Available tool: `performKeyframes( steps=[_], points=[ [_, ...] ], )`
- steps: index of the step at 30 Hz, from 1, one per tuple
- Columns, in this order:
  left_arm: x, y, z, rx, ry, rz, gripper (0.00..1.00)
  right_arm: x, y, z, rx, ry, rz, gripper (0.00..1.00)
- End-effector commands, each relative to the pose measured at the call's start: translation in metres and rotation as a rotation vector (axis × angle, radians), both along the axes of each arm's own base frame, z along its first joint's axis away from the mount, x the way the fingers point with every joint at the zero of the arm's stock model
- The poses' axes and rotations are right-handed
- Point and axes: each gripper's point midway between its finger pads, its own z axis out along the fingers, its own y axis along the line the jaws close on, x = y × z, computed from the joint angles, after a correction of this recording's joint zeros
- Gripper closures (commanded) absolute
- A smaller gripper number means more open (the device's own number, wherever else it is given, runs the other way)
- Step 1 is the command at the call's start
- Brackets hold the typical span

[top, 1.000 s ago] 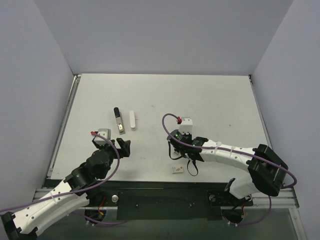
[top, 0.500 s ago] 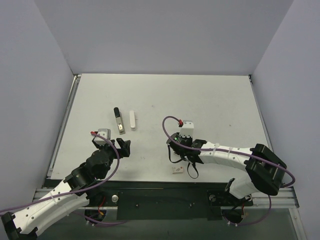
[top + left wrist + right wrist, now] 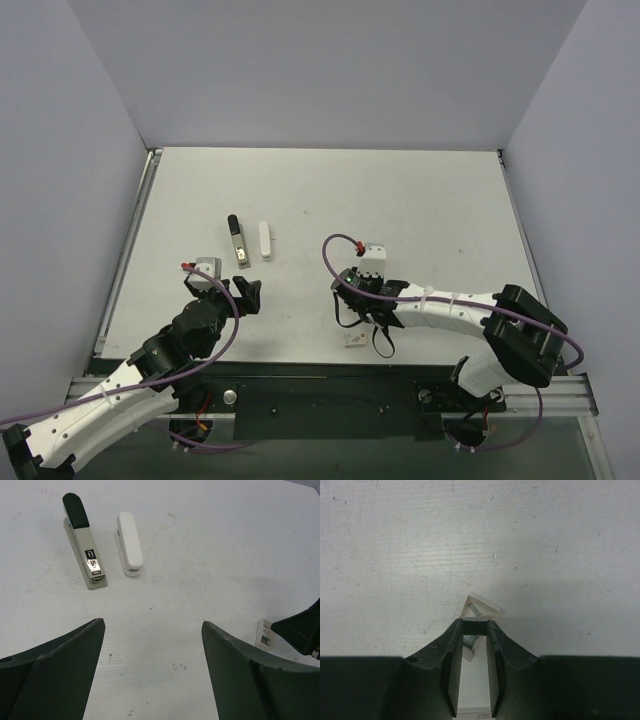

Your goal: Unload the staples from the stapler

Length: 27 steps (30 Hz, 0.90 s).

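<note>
Two staplers lie at the left middle of the table: a black-and-silver one and a white one beside it. My left gripper (image 3: 247,298) (image 3: 152,624) is open and empty, just near of both staplers. My right gripper (image 3: 357,326) (image 3: 475,627) has its jaws close together with a short dark strip across the tips, seemingly staples. It hovers over a small open white box (image 3: 355,341) (image 3: 481,606). Grey staples (image 3: 476,611) lie in the box.
The box also shows at the right edge of the left wrist view (image 3: 264,634), with the right gripper's black finger beside it. The table's near edge (image 3: 300,362) runs just below the box. Grey walls stand on three sides.
My right wrist has shifted slightly down and toward the near edge, over the box. The left arm, the staplers and the box have not moved.
</note>
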Motion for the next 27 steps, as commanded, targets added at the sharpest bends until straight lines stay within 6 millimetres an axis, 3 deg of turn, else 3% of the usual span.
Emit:
performKeyframes(
  steps=[1,27],
  points=[
    [0.0001,-0.0001,0.0042,-0.013,-0.009,-0.001,0.11,0.001,-0.0036,-0.0033,-0.02,-0.012,-0.021,0.81],
    [0.0,0.0,0.0038,-0.013,-0.008,-0.001,0.11,0.0012,0.0012,-0.0067,-0.011,-0.009,-0.017,0.73]
  ],
)
